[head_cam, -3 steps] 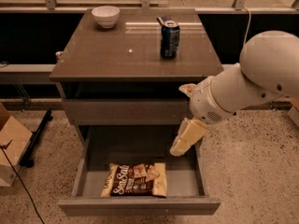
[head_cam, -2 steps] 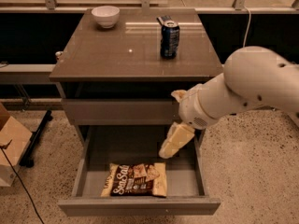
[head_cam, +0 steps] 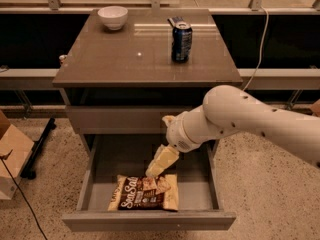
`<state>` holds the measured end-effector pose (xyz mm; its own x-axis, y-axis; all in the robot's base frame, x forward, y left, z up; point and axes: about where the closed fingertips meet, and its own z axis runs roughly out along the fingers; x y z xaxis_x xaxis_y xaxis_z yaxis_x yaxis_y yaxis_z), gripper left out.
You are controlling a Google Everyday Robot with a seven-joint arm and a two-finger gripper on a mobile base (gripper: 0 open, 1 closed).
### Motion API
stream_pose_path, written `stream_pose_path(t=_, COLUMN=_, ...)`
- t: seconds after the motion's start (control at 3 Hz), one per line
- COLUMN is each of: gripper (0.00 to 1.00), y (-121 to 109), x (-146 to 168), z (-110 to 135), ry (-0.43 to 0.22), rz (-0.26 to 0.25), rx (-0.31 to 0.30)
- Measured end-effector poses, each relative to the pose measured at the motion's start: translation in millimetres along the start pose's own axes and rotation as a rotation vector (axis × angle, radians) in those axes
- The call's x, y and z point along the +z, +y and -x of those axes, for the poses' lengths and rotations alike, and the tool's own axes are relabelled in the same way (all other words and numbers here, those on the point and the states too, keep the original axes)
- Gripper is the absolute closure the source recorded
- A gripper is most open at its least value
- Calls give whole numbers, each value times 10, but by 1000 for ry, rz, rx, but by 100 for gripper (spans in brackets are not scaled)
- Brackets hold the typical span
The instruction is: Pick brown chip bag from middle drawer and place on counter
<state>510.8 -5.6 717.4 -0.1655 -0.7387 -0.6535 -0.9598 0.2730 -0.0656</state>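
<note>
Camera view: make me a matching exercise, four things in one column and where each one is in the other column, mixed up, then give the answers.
Things:
1. brown chip bag
2. soda can
3. bowl
4. gripper

Places:
A. white, at a back corner of the counter
B. at the arm's end, low over the bag's far edge
C. lying flat in the open middle drawer
D. dark blue, standing upright on the counter

Pairs: 1-C, 2-D, 3-A, 4-B

Your claw [head_cam: 151,173] hangs below the counter's [head_cam: 110,59] front edge; the can [head_cam: 181,41] stands in its front half, the bowl [head_cam: 112,17] in its back half.
</note>
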Motion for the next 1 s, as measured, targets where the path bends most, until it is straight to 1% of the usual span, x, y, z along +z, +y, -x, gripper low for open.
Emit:
stream_pose_path(t=0.33, gripper=0, y=-7, x=495, z=-107, ry=-28, rz=54, rx=39)
stream_pose_path(t=0.67, gripper=0, y=-24, x=930, z=-243, ry=-68, rz=89, rx=73)
stream_pose_path(t=1.0, gripper=0, y=-11, x=1053, z=-308, ry=-74, rz=104, rx=87)
